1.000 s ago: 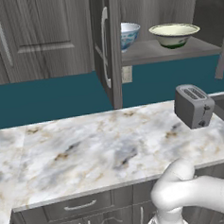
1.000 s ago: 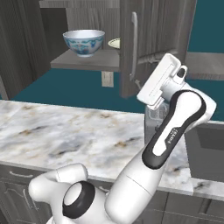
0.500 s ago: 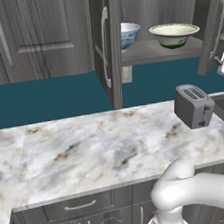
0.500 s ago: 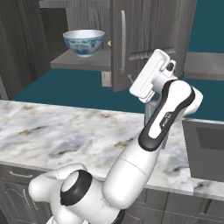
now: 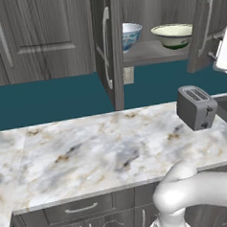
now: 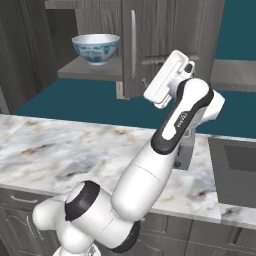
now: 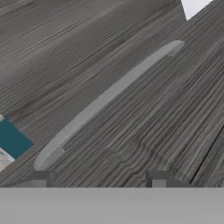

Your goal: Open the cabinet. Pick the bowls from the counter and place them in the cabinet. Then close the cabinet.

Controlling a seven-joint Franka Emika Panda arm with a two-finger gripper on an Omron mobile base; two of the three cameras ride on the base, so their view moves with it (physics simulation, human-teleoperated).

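Note:
The cabinet stands open, its left door (image 5: 109, 48) and right door (image 5: 208, 17) both swung out. On its shelf (image 5: 154, 52) sit both bowls: the blue-patterned bowl (image 5: 130, 35) (image 6: 96, 48) and the pale cream-green bowl (image 5: 173, 34). My gripper (image 5: 217, 55) is up against the outer face of the right door (image 6: 160, 40), close to its long silver handle (image 7: 109, 98). In the hand view the gripper (image 7: 100, 178) is open, the fingertips (image 7: 43, 177) wide apart with nothing between them. The door hides the pale bowl in the right base view.
The marble counter (image 5: 89, 150) (image 6: 60, 150) runs below the cabinet. A grey toaster (image 5: 196, 107) stands at its right, beside a dark recess (image 6: 235, 170). Closed wall cabinet doors (image 5: 38, 34) are at the left, and drawers (image 5: 79, 209) sit under the counter.
My hand has moved up and left against the right door. That door has swung in towards the shelf and now covers the pale bowl in the right base view. The fingers have narrowed a little.

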